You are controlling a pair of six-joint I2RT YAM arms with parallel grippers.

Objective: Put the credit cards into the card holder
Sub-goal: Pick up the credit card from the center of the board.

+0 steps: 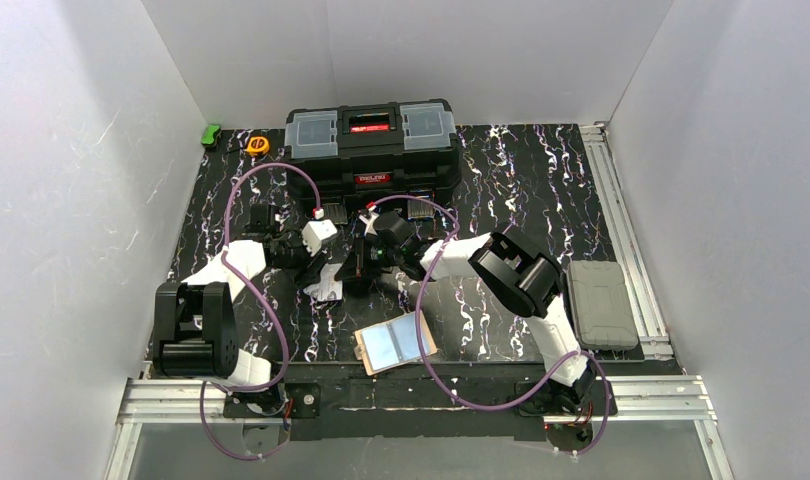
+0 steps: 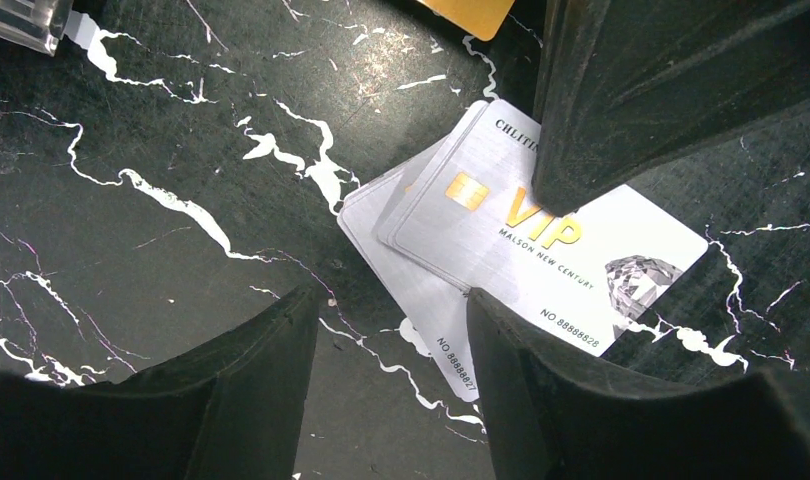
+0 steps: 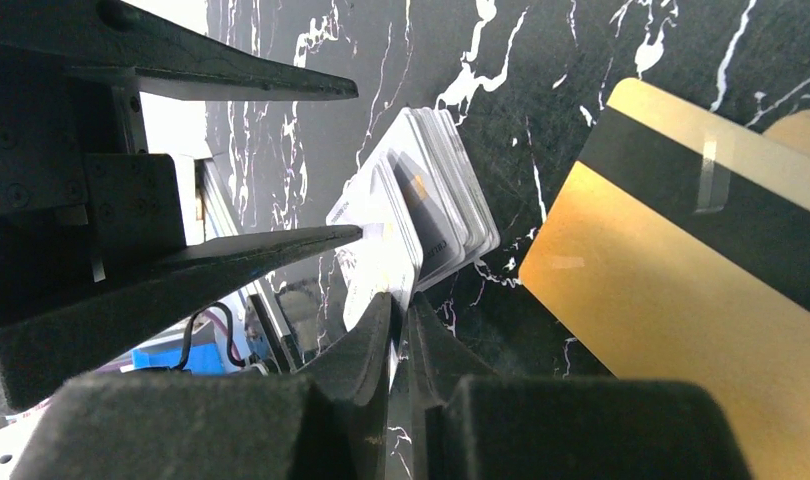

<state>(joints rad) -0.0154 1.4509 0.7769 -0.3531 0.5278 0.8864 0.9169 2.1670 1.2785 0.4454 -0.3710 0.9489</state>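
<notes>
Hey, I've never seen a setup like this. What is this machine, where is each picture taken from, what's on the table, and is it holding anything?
These are two robot arms bolted at the near edge of a black marbled table. One picture looks down from above; the other two come from cameras on each wrist. On the table lie a big black toolbox, an open card holder, a grey case and a fanned pile of silver cards, with a gold card with a dark stripe beside it. The left hand stands open over the silver cards, gripping nothing. The right hand has its fingers nearly shut at the edge of that pile and seems to pinch one card.
</notes>
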